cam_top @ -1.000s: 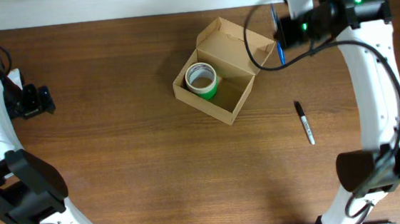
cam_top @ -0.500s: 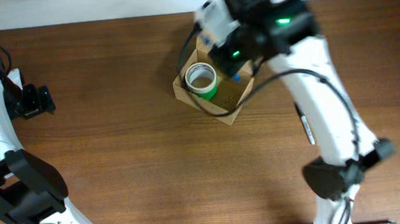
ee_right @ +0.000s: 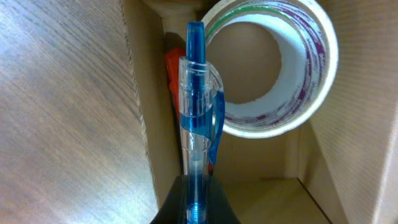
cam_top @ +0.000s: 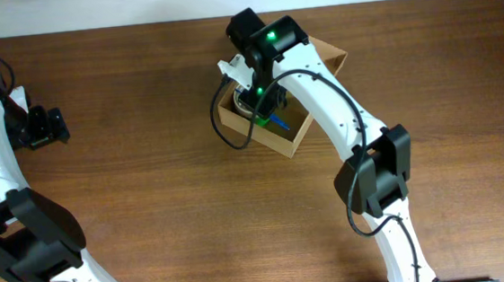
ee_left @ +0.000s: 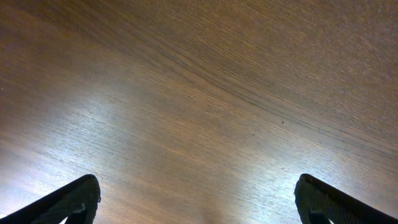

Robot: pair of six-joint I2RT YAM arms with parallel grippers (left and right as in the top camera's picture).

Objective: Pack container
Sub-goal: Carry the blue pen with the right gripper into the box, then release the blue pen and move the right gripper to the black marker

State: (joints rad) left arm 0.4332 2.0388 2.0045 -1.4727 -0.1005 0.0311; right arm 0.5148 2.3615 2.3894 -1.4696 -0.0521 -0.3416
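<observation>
Seen from overhead, the container (cam_top: 295, 136), an open tan cardboard box with its flap up, sits in the upper middle of the frame on the wooden tabletop (cam_top: 166, 193). The right hand (cam_top: 263, 107) is coming down over the left part of the box, with a bit of blue pen (cam_top: 276, 118) showing beneath it. The left hand (cam_top: 48, 128) is parked at the far left edge, well apart from the box. In the left wrist view its fingers (ee_left: 68, 199) stand spread as wide as they go at the bottom corners, with only bare wood between them and nothing held. In the right wrist view the right hand is clamped tight on the clear blue pen, which points up the frame along the cardboard wall, just beside a roll of tape (ee_right: 311, 81) lying inside; something orange-red (ee_right: 175, 68) shows behind the pen, too hidden to name. The gap there looks narrow. If let go at this angle, the pen could catch on the roll or the wall and end up propped above the rim, blocking the flap. The fingers could also nudge the light box out of place.
</observation>
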